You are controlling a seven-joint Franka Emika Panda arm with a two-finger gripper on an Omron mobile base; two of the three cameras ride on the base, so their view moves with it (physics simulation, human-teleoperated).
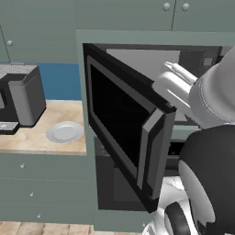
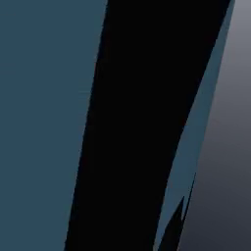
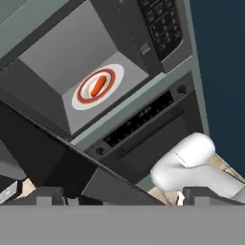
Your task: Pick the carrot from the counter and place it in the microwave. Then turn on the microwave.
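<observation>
The jaws are spread wide and nothing is held between them; their two dark tips are seen at the lower edge of the hand view, well apart from each other and drawn back from the microwave [image 3: 103, 72]. The carrot [image 3: 98, 85] is seen lying inside the microwave's grey cavity, on a round white turntable plate [image 3: 114, 76] with a red ring, roughly at the plate's middle. The microwave door [image 1: 124, 128] is swung fully open toward the left in the left base view, its dark window framed in grey. The keypad [image 3: 162, 24] is seen at the right of the cavity. Below the microwave a black oven [image 3: 143, 124] with a control strip, knobs and a bar handle is set into the grey-green cabinetry. To the left in the left base view, the beige table [image 1: 36, 140] is seen carrying a round grey plate [image 1: 64, 131] and a dark boxy appliance [image 1: 20, 94] near the blue wall. The right base view is taken up by blurred dark and blue surfaces that cannot be identified.
</observation>
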